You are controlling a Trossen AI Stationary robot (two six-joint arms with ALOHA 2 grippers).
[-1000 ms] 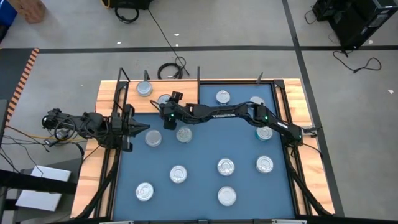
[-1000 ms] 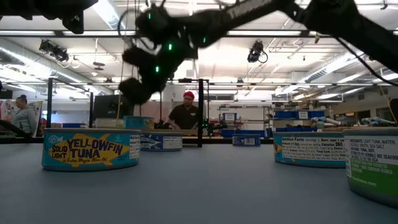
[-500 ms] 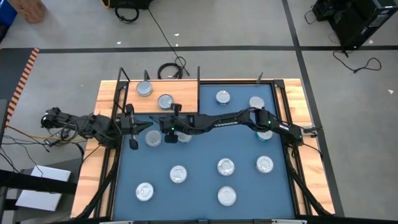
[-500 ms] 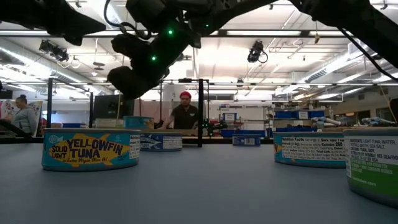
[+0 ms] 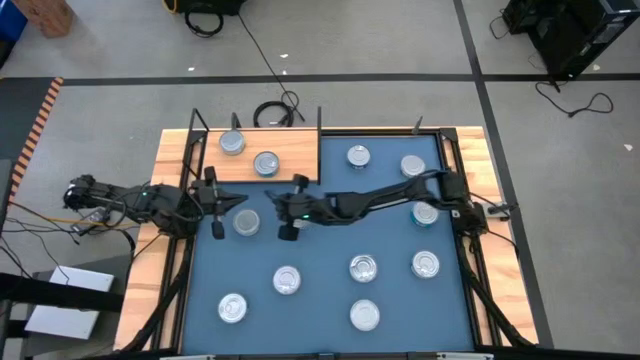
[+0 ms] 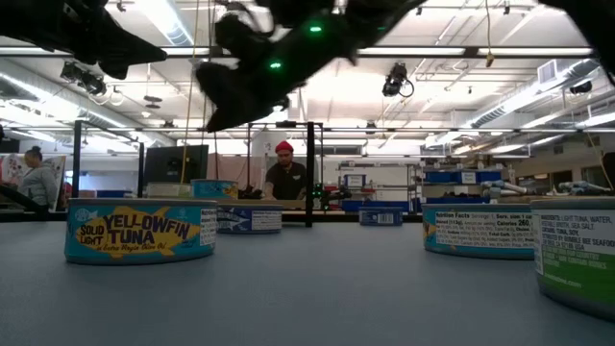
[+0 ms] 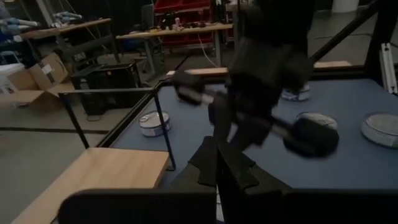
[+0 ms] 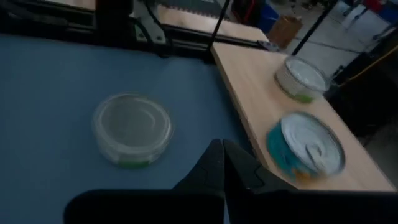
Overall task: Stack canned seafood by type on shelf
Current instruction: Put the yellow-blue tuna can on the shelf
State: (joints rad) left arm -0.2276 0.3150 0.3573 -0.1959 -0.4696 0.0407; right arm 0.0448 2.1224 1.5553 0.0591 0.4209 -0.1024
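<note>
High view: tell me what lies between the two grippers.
One flat round silver tin on the blue mat, between left gripper and right gripper.

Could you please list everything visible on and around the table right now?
Tins on shelf: two, silver, on the board.
Tins on mat: nine visible, silver, scattered; the right arm may hide more.
Shelf: one, light-brown, black posts, far-left corner.
Mat: one, blue, covering the table.
Person: one, red cap, behind the table.
Left end effector: dark, shut, mat's left edge.
Right end effector: dark, shut, empty, near the shelf.
</note>
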